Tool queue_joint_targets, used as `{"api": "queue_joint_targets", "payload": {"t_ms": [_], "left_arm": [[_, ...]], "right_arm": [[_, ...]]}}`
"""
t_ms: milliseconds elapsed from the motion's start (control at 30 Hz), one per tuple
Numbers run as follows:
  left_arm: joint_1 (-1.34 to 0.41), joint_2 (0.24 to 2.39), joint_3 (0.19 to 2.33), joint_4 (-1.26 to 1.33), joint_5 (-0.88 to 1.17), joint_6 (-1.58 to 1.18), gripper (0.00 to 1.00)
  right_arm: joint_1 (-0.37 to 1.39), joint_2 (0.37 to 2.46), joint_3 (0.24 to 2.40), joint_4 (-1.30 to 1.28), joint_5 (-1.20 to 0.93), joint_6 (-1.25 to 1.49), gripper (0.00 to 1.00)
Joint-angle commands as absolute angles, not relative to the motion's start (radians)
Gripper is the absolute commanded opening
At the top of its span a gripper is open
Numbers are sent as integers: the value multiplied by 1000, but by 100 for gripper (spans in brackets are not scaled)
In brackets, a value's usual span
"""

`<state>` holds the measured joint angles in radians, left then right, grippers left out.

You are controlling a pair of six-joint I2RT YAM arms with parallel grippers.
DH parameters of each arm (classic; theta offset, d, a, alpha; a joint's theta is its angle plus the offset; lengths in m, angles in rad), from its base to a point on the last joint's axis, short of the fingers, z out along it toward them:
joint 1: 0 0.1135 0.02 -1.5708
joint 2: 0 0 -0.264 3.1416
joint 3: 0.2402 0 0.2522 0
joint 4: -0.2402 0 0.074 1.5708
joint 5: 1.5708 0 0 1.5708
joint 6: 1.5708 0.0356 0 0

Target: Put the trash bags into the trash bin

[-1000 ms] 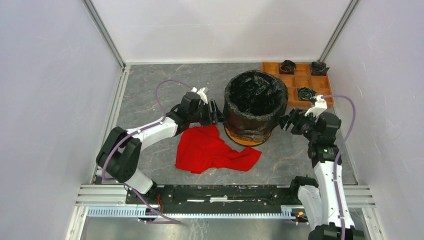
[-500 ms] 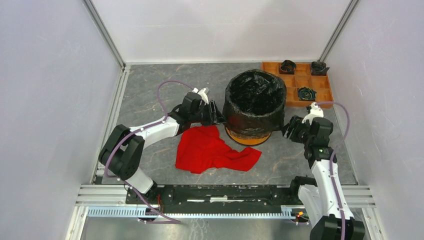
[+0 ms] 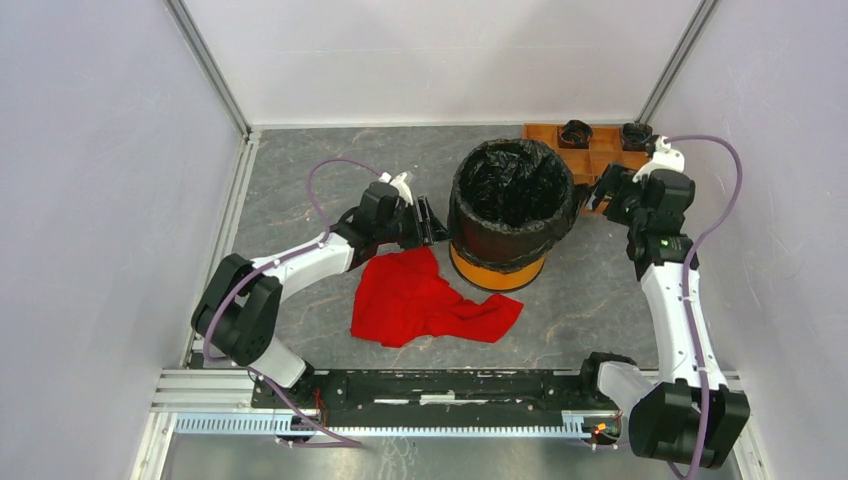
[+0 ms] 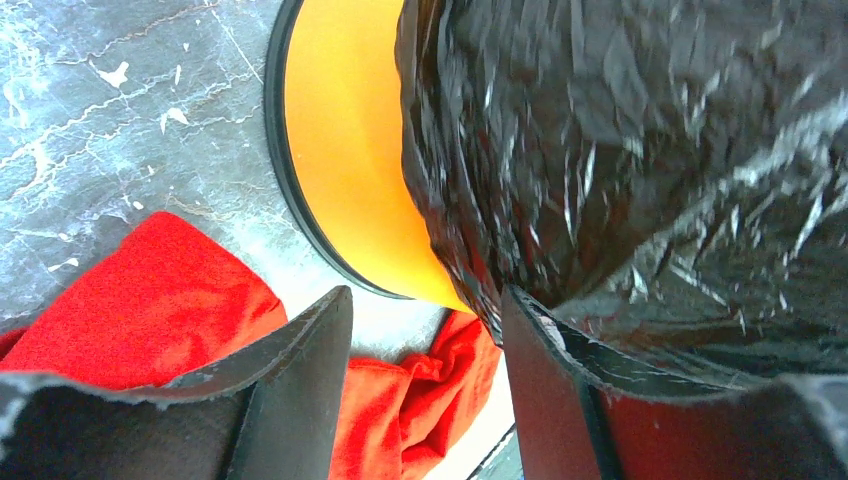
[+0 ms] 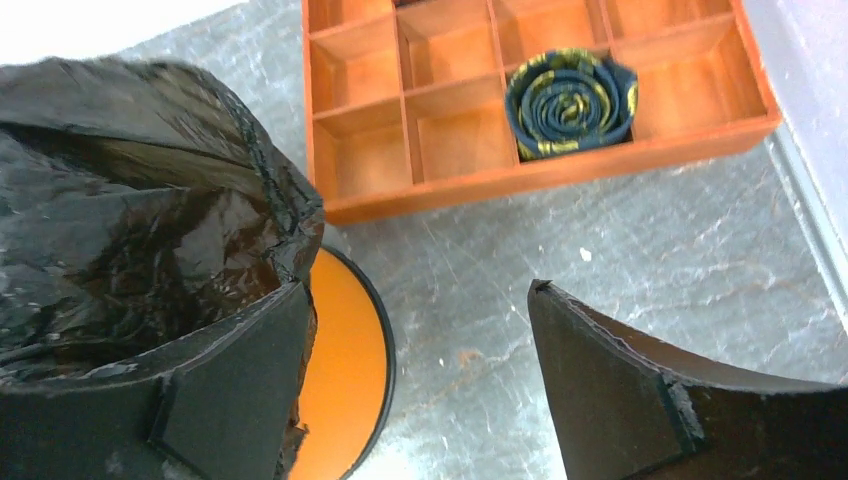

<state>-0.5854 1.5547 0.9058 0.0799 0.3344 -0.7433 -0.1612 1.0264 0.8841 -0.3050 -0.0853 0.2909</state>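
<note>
Right wrist alone: bundle point(image 5: 570, 105) beyond trash bag point(image 5: 130, 210)

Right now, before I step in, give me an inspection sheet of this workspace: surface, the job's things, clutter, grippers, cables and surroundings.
Surface: grey stone-patterned table, pale flecks and scuffs.
Job's things: crinkled glossy black plastic bag lines the orange-yellow cylindrical bin and hangs over its rim; the bin's lower band is bare.
Clutter: crumpled red cloth beside the bin's base; orange-brown compartment tray far right, holding rolled dark bundles.
Grippers: left gripper open at the bin's left side; right gripper open at its right side; neither holds anything.
Cables: purple cable loops over each arm.
Surroundings: white walls, aluminium frame rails.
</note>
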Motion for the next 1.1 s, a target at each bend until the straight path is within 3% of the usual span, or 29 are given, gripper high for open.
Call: {"api": "queue_joint_targets", "payload": {"t_ms": [0,133,267,433,800,1067], "left_arm": [[-581,1516,935,81,342,-750,62],[-577,1513,950,75,343,-747,59],[-543,1493,973,39,323,-724,57],[-454,1498,998,59,349,-756,66],[-446,1781,1224,233,516,-935,66],[-512,1942,1272,293,566,-952,62]], "right_arm": [[-174,1054,950,-238,-126,306,88],[-180,1055,945,-250,-215,326,87],[-181,956,750,-217,-244,296,86],[-178,876,623,-247,-259,238,86],[-172,796,621,-385,-214,185,86],[-146,781,501,-216,-381,236,87]]}}
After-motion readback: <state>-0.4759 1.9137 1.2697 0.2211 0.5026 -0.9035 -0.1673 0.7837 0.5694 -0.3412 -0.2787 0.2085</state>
